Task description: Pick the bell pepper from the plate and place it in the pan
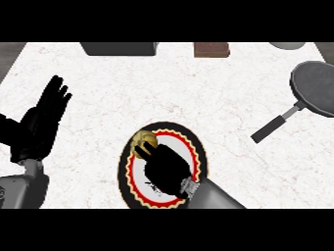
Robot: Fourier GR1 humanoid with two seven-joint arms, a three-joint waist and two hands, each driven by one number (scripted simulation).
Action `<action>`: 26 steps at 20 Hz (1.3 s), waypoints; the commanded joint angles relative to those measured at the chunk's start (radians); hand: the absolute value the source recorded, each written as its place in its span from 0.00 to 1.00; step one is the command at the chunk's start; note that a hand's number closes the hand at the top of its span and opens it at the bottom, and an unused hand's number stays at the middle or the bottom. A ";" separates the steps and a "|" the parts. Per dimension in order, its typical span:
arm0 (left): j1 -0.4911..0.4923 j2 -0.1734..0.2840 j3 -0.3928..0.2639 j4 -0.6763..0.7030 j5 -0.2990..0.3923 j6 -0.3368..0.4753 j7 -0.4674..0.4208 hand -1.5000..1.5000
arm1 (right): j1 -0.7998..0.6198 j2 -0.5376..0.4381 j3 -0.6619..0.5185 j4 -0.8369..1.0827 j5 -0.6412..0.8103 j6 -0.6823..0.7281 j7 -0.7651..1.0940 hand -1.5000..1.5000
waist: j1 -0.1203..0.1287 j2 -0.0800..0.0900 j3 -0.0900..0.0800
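Head view: right hand [166, 165] is curling its fingers round the yellow pepper [145, 139] on the plate [200, 157] near the counter's [198, 93] front edge; its long axis cannot be told. Left hand [40, 122] is resting open; the pan [322, 89] is sitting far right.

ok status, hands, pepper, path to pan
Right hand on the bell pepper, fingers closing round it, still on the plate. Left hand open, resting. Pan holds nothing, counter between shows nothing.

Between the plate [130, 169] and the pan [322, 88] lies bare counter [220, 78], crossed only by the pan's handle [276, 123], which points down-left toward the plate. A dark box [119, 48] and a brown block [211, 49] stand along the far edge, well apart from that stretch.
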 commanded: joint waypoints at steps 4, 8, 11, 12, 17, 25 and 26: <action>0.013 -0.049 -0.053 -0.052 -0.065 0.049 0.024 0.50 | 0.008 0.005 -0.010 0.118 -0.026 -0.076 -0.040 1.00 | 0.002 0.015 -0.003; 0.012 0.010 0.029 -0.010 -0.015 0.012 -0.004 0.50 | -0.010 -0.025 -0.460 0.099 -0.119 -0.065 0.224 1.00 | -0.057 0.026 0.000; 0.023 0.003 0.045 -0.009 -0.006 0.026 -0.001 0.50 | -0.001 -0.036 -0.645 0.107 -0.167 -0.100 0.389 1.00 | -0.122 0.037 0.006; 0.024 0.007 0.047 -0.012 -0.009 0.026 -0.004 0.50 | -0.018 -0.038 -0.707 0.111 -0.177 -0.118 0.448 1.00 | -0.118 0.038 0.005; 0.019 0.012 0.039 -0.028 -0.009 0.014 -0.008 0.50 | -0.188 -0.101 -0.922 0.142 -0.107 -0.207 0.796 1.00 | -0.025 0.038 -0.004; -0.062 -0.027 -0.050 -0.024 -0.029 -0.004 0.024 0.50 | -0.551 -0.240 -0.981 0.357 0.133 -0.233 1.180 1.00 | 0.089 0.055 -0.004; -0.052 -0.030 -0.057 -0.010 -0.031 -0.019 -0.005 0.50 | -0.594 -0.259 -1.004 0.393 0.134 -0.231 1.194 1.00 | 0.097 0.060 -0.005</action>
